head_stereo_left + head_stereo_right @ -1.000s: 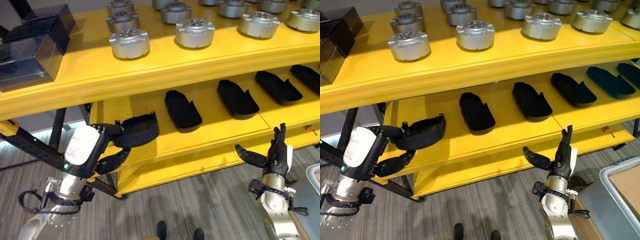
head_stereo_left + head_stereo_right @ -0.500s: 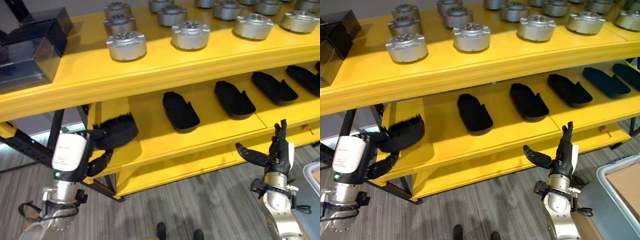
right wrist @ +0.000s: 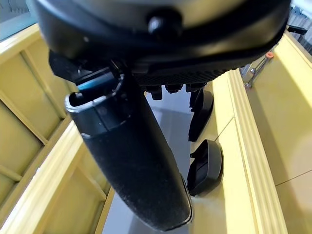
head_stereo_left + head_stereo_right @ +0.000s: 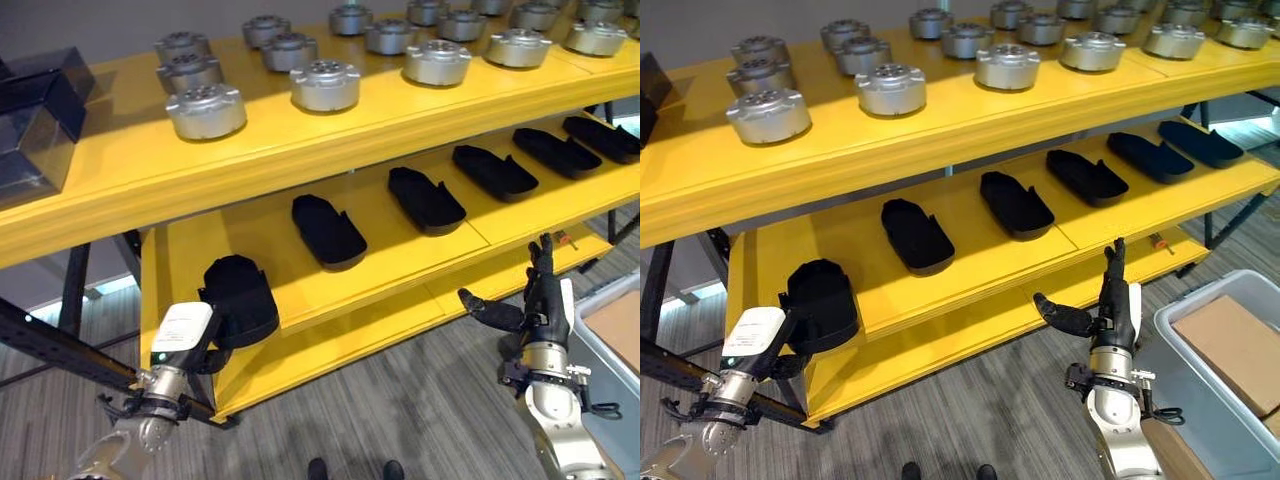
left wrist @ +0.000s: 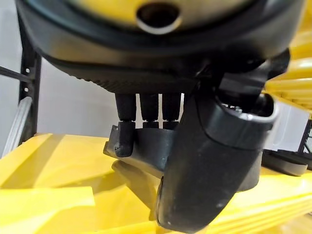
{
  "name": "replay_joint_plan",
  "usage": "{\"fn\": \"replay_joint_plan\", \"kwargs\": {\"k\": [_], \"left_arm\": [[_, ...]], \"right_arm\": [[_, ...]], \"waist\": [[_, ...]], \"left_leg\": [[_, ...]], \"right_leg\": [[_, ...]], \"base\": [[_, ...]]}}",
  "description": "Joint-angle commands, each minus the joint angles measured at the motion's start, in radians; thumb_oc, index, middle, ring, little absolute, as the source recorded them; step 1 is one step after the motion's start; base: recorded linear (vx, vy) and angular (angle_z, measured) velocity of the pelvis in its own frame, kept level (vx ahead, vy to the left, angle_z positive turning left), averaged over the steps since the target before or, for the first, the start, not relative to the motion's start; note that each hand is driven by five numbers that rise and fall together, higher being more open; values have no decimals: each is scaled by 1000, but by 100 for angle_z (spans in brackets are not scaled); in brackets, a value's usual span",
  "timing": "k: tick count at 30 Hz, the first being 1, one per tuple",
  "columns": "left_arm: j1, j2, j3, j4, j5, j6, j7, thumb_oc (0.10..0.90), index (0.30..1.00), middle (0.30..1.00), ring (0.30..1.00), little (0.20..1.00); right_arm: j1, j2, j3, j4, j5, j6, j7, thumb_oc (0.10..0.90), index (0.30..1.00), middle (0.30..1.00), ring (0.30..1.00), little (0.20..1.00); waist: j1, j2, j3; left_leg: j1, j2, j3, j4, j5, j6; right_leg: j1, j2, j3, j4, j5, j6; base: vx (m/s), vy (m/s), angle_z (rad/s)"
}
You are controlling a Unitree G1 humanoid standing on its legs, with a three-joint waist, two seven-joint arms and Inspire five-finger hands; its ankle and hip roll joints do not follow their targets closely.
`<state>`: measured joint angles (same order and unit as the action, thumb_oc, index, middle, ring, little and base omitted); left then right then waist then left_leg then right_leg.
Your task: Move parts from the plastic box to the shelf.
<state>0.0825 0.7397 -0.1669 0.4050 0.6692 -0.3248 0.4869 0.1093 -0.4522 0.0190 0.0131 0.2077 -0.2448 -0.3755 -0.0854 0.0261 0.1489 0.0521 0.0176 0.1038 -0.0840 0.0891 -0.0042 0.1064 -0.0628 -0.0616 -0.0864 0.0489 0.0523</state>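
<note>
Now the left hand has lowered its gripped black part onto the shelf — release follows, probably.

A: Left hand: its fingers sit behind the black part at the lower shelf's left end, hidden in the eye views. Wrist view shows them curled on its rim.

B: Grey plastic box?

A: Cut off by the picture's right edge, but brown cardboard seen inside. Also cut off: the dark case at the top shelf's left end.

B: Back-row silver parts?

A: Clipped at the top edge, too small to tell detail.
</note>
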Motion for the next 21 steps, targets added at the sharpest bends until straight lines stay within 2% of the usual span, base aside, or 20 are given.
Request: {"fn": "replay_joint_plan", "kwargs": {"k": [1,4,8,13,19,21], "left_arm": [[-139,-8,-9,64,-77,-22,-12,400,300,300,300,300],[-157,-44,-45,125,-77,43,-36,400,300,300,300,300],[-211,-90,-69,267,-102,87,-28,400,300,300,300,300],[-310,-117,-106,394,-190,169,-36,400,300,300,300,300],[-404,-110,-130,470,-265,231,-41,400,300,300,300,300],[-434,-95,-125,504,-292,232,-53,400,300,300,300,300]], "right_arm": [[-119,-75,-1,-19,2,-123,15,900,1000,1000,1000,1000],[-127,-83,3,-5,0,-124,29,900,1000,1000,1000,1000],[-148,-100,26,4,-8,-118,33,900,1000,1000,1000,1000],[-195,-125,58,16,-9,-125,32,900,1000,1000,1000,1000],[-246,-152,67,23,-6,-135,28,900,1000,1000,1000,1000],[-252,-160,69,25,-8,-144,26,900,1000,1000,1000,1000]], "waist": [[-2,-21,-53],[-8,-23,-48],[-21,-26,-40],[-40,-29,-14],[-59,-35,40],[-68,-37,59]], "left_leg": [[44,28,76,18,-100,-17],[44,28,79,17,-99,-15],[42,28,88,15,-97,-11],[5,25,100,38,-103,-4],[-38,20,120,65,-110,5],[-51,19,125,74,-110,8]], "right_leg": [[-39,-6,-23,5,-16,48],[-42,-5,-17,6,-14,49],[-51,-5,-7,9,-11,51],[-101,-8,14,34,-11,56],[-154,-8,37,62,-9,58],[-170,-9,46,71,-7,60]], "base": [[14,56,-5],[13,60,-3],[11,82,-10],[-61,98,-8],[-95,89,-9],[-75,97,-4]]}}
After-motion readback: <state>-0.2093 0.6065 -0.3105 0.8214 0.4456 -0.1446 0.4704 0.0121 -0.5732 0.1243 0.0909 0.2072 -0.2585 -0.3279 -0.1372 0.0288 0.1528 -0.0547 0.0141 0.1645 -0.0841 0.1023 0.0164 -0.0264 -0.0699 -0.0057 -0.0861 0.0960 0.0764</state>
